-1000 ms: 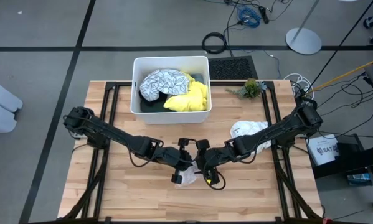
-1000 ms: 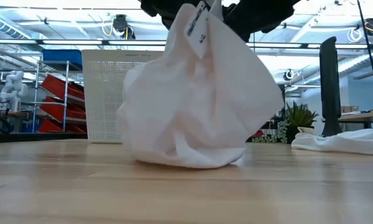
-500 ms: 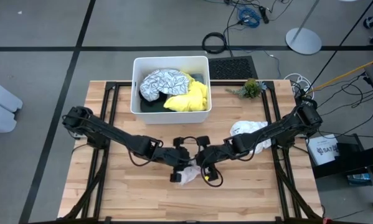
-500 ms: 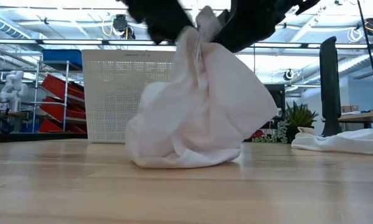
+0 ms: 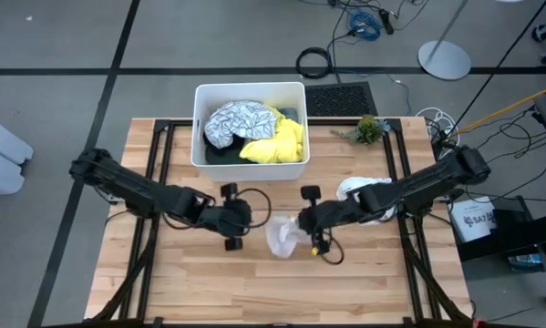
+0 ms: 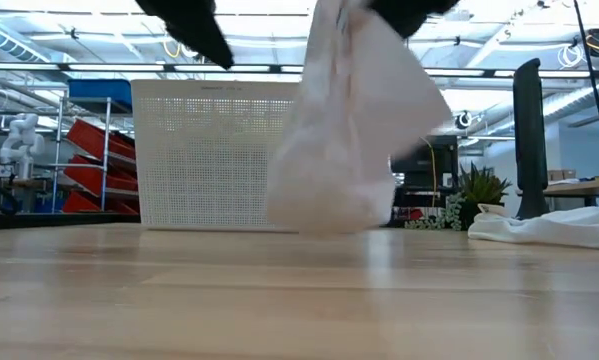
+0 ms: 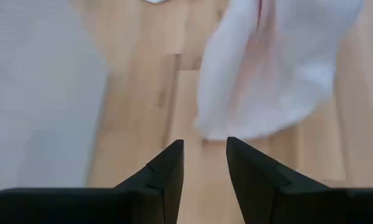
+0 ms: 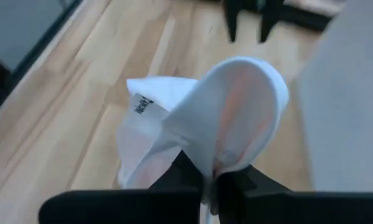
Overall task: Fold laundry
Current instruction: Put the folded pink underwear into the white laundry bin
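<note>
the right gripper (image 5: 311,239) had its jaws pinched shut on a white garment (image 5: 282,237), holding it bunched up over the middle of the wooden surface (image 5: 364,282). from the right wrist view the cloth (image 8: 205,137) looked thin and soft, folded over itself into a rounded loop above the jaws, with a small printed label on one edge. in the low view it (image 6: 349,130) hung from above as a crumpled, drooping bundle, its lowest part close to the surface; whether it touched could not be told.

the left gripper (image 5: 231,219) sat just beside the garment, on the side toward the left arm, and held nothing. its jaws stood partly apart, the two dark fingers (image 7: 167,177) showing a narrow gap, with the white cloth (image 7: 273,68) ahead of them and clear of them.

a second white garment (image 5: 359,191) lay crumpled on the surface under the right arm, near the table's right edge. behind the arms stood a white plastic bin (image 5: 250,169), holding a white cloth with a grey leaf pattern (image 5: 236,120), a bright yellow one (image 5: 277,141) beside it, and a dark garment (image 5: 220,153) underneath them. a small green plant (image 5: 368,129) lay on the surface to the right of the bin.
</note>
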### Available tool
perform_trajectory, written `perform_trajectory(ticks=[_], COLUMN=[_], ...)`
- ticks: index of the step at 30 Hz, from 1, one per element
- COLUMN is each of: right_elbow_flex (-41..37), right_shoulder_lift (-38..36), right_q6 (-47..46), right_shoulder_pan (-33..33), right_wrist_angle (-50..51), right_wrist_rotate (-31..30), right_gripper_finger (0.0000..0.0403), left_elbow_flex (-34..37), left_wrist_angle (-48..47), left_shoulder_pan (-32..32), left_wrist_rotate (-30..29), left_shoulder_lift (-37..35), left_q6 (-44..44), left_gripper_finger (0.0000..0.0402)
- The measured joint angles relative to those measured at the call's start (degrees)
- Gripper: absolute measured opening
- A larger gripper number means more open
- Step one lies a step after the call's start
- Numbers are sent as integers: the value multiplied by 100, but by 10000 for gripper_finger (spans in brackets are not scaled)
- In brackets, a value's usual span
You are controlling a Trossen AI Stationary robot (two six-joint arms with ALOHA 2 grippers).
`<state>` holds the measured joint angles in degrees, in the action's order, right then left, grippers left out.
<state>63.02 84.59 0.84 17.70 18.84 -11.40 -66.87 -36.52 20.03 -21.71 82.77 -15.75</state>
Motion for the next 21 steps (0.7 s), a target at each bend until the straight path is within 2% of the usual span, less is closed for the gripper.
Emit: perform_trajectory(ticks=[5, 12, 16, 19, 21], right_elbow_flex=[5, 821, 1723, 2415, 2877], right_shoulder_lift=[-656, -1085, -932, -686, -459], right_q6=[344, 1029, 1678, 2076, 2195], right_shoulder_pan=[-180, -907, -1420, -1932, -2371], right_wrist_angle=[-49, -62, -30, -1, 149], right_wrist_rotate=[-241, -219, -178, -168, 45], right_gripper_finger=[6, 5, 5, 5, 5], left_elbow_flex=[293, 1633, 2772, 3630, 4124], left_wrist_angle=[-479, -306, 750, 2038, 2935], left_shoulder_pan=[35, 35, 35, 35, 35], left_wrist_rotate=[-593, -1135, -1304, -1340, -1334], left_shoulder_lift=[-635, -2075, -2998, -3537, -3758], left_q6=[-38, -672, -927, -890, -760], left_gripper_finger=[131, 131, 131, 132, 132])
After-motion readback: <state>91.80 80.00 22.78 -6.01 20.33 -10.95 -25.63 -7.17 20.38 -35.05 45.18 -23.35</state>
